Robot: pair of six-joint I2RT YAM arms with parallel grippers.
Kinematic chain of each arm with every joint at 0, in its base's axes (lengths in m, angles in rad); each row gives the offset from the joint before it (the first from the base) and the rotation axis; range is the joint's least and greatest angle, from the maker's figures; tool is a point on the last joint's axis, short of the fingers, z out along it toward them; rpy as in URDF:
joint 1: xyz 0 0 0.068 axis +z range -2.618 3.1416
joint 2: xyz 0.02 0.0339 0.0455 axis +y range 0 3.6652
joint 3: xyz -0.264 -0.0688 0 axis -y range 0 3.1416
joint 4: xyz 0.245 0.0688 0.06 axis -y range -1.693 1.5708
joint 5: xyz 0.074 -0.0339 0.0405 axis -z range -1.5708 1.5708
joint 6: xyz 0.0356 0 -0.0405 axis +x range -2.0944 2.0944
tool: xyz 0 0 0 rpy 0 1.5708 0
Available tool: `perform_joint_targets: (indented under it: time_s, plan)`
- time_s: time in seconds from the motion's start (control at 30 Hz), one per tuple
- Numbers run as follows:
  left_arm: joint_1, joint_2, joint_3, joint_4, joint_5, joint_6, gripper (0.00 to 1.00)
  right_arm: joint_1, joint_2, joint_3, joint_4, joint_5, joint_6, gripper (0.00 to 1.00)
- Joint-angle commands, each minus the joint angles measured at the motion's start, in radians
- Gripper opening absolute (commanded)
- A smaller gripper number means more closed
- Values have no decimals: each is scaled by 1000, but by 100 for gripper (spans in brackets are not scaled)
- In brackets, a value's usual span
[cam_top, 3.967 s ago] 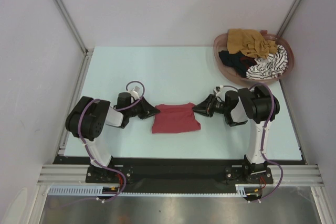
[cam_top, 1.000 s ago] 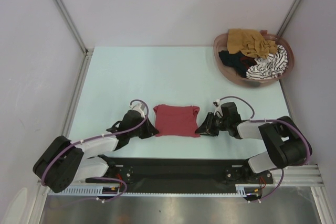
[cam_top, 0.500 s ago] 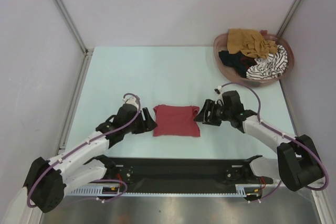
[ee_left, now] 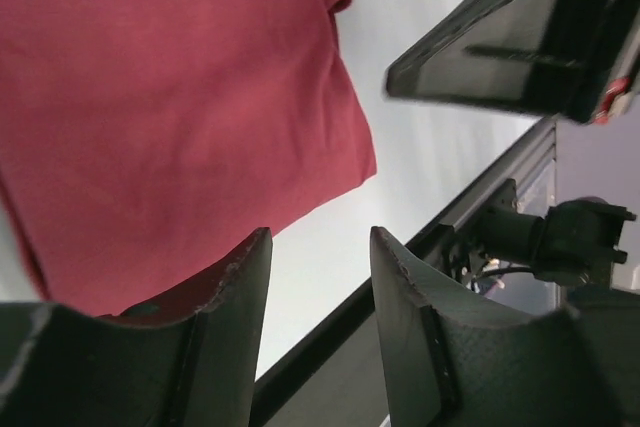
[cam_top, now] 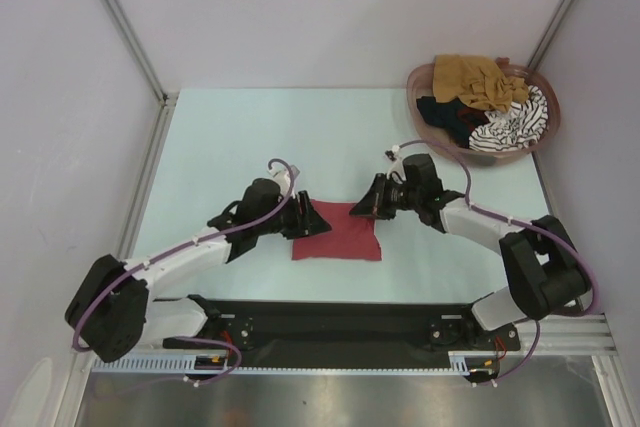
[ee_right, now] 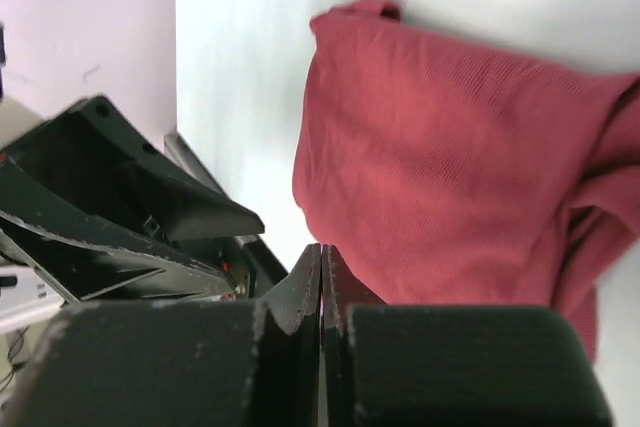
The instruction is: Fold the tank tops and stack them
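The dark red tank top lies folded flat near the table's front edge; it also shows in the wrist views. My left gripper hovers over its far left corner, jaws open, with only table showing between them. My right gripper is at the far right corner, fingers pressed together just in front of the cloth, with no fabric visible between them. A mustard-brown top, a black one and a striped one are heaped in the basket.
The pinkish-brown oval basket stands at the far right corner. Metal posts and white walls close in the table on three sides. The black base rail runs along the near edge, just in front of the folded top.
Both grippers have moved inward and away from me onto the red top's far corners. The right gripper has shut after opening; the left has opened partway.
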Motion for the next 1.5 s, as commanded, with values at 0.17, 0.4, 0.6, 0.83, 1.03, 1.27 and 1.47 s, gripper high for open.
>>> perform_joint_targets:
  time_s: [0.17,0.4,0.6,0.83,1.03,1.27,1.47]
  plan:
    - [-5,200,-77,326,113,-78,45,65,115,-171,371,-71,146,0]
    - [-2,294,-232,463,84,-89,40,42,324,-328,559,-88,132,0]
    - [-2,207,-197,339,27,-41,41,25,263,-311,542,-90,116,0]
    - [-1,27,-83,89,-41,17,49,89,72,-199,314,-25,73,0]
    - [122,-31,-5,-54,-35,63,49,143,85,-147,361,-33,106,0]
    - [197,-43,6,-102,-22,103,49,184,296,-181,557,-47,158,0]
    - [203,-27,-23,-85,-15,108,50,183,419,-164,640,-71,180,0]
